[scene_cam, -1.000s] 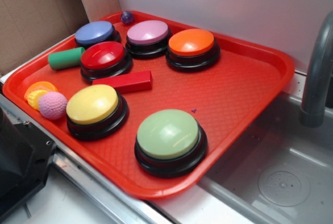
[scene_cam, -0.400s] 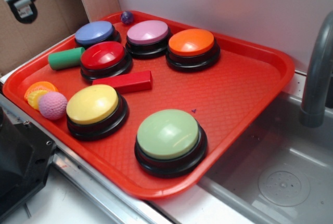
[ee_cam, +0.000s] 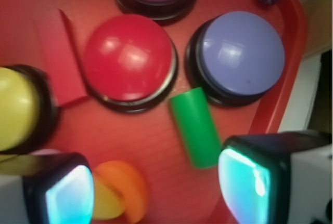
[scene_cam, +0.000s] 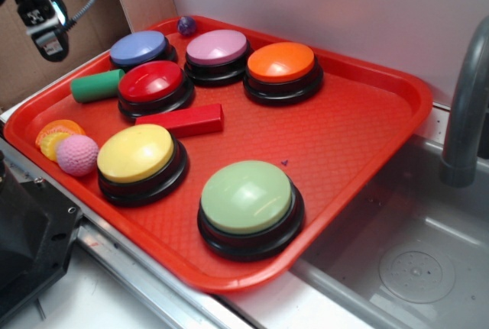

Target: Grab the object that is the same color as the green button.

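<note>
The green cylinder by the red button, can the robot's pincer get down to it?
Probably yes. The pincer hangs open above the green cylinder, with nothing lying on top. The red button and blue button sit close beside it, so it's a bit snug.

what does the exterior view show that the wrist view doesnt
Only the exterior view shows the green button, the orange button, the sink and the whole gripper hanging above the tray's far left corner. Only the wrist view shows the open fingertips up close, framing the tray. Both show the green cylinder lying beside the red button and blue button, plus the red block.
</note>
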Controlling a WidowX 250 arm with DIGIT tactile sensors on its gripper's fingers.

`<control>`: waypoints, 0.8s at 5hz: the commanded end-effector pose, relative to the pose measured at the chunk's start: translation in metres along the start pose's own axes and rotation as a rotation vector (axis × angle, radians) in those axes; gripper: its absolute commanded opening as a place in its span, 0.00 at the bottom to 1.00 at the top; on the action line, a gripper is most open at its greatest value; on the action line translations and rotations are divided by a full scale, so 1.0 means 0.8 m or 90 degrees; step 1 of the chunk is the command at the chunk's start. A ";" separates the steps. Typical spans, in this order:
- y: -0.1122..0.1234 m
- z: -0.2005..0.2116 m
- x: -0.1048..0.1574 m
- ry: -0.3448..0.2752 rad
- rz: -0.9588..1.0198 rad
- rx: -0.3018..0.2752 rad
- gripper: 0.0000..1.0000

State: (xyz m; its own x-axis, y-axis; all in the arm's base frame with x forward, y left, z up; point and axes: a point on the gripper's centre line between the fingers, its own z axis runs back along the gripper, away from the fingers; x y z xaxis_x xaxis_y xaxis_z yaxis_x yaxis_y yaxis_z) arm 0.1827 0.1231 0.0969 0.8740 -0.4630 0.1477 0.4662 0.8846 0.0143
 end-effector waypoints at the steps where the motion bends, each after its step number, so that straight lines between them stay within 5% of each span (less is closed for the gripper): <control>1: 0.040 -0.039 0.002 0.001 -0.029 0.025 1.00; 4: 0.046 -0.089 -0.013 -0.012 -0.067 -0.006 0.98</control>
State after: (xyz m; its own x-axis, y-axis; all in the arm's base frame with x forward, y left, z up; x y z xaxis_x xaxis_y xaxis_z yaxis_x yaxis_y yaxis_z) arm 0.1946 0.1541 0.0192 0.8224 -0.5454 0.1620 0.5546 0.8320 -0.0143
